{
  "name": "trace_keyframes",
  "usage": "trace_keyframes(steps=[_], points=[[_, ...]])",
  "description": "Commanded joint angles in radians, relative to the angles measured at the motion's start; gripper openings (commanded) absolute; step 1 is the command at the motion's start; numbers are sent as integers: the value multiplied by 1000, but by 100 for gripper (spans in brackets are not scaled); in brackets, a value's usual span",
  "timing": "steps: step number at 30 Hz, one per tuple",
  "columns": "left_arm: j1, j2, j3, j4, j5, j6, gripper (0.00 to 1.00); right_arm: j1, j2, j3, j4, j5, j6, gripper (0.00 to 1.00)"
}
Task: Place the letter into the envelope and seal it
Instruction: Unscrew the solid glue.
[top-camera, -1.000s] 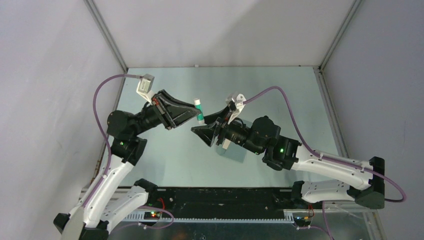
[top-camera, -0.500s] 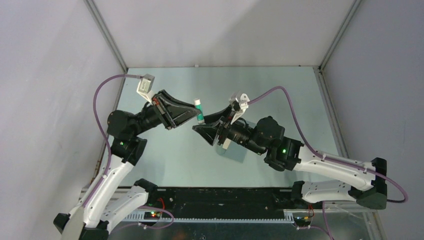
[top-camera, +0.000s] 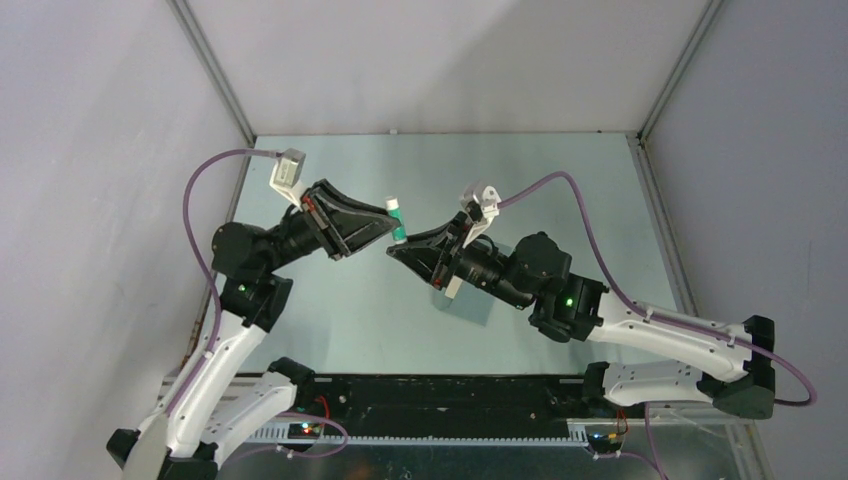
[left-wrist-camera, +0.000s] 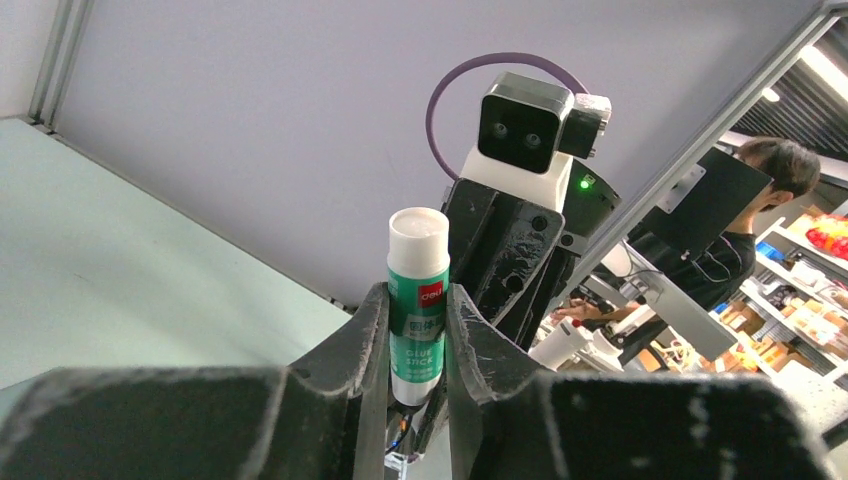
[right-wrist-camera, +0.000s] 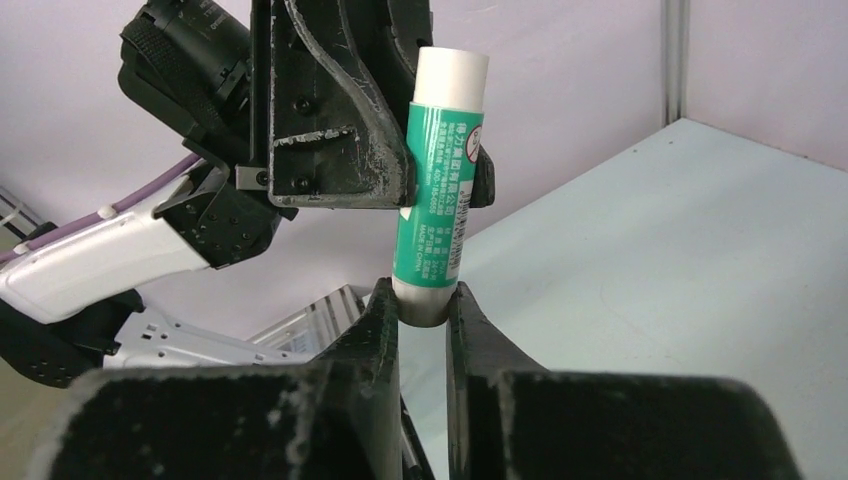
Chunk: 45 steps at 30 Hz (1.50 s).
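A white glue stick with a green label is held upright in the air between both grippers. My left gripper is shut on its middle, as the left wrist view shows with the stick between the jaws. My right gripper is shut on the stick's lower end; in the right wrist view the tips pinch the stick's grey-white base. The teal-grey envelope lies flat on the table, partly under my right wrist. The tan letter is partly in view by the envelope, under my right gripper.
The pale green table is walled by grey panels at the back and both sides. The left arm and the right arm meet over the table's middle. A black rail runs along the near edge.
My right gripper has moved slightly up and right at the glue stick and its jaws have narrowed onto the stick's lower end. The left gripper has held still with the stick.
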Motion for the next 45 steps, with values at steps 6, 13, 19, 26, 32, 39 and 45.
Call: trace_keyframes(steps=[6,13,19,26,32,39,45], points=[[4,-11,34,47,30,2,0,-81,-35,18,97,-185,127,0],[4,-9,34,70,39,-14,0,-221,-12,-52,272,-477,315,0],[5,-6,35,88,44,-29,0,-285,76,-64,437,-680,496,0],[5,-10,35,97,50,-35,0,-343,269,-80,849,-873,835,0],[5,-15,34,96,61,-36,0,-387,431,-84,1237,-900,1110,0],[5,-18,33,89,66,-27,0,-397,439,-84,1248,-917,1114,0],[5,-16,35,89,65,-28,0,-402,426,-85,1222,-941,1103,16]])
